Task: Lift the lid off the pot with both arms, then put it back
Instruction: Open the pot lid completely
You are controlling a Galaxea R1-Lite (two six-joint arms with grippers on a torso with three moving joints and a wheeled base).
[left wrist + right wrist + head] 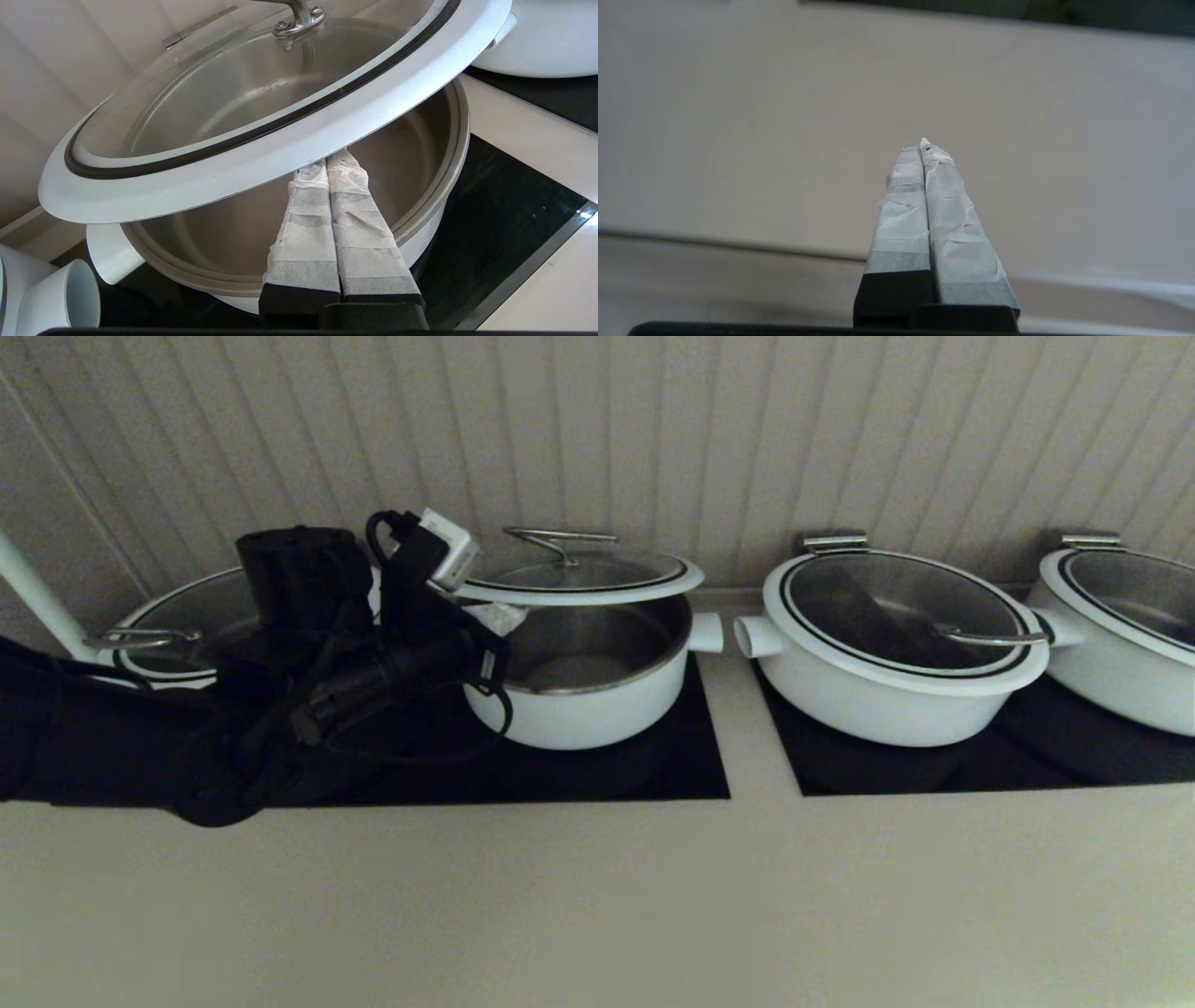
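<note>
The small deep white pot (597, 709) stands on a black cooktop left of centre, its steel inside showing. The glass lid (579, 577) with the arched steel handle is raised above the pot's rim. My left gripper (498, 616) is shut, and its taped fingertips are tucked under the lid's left rim. In the left wrist view the white rim of the lid (261, 140) lies on top of the shut left gripper (327, 163), tilted over the pot (224, 224). I cannot tell whether its far edge touches the pot. My right gripper (923, 145) is shut and empty before a pale surface, out of the head view.
A wider white lidded pot (896, 644) stands to the right, another (1120, 616) at the far right, a third (177, 625) behind my left arm. Two black cooktops (691, 775) are split by a pale counter strip (742, 728). A ribbed wall stands close behind.
</note>
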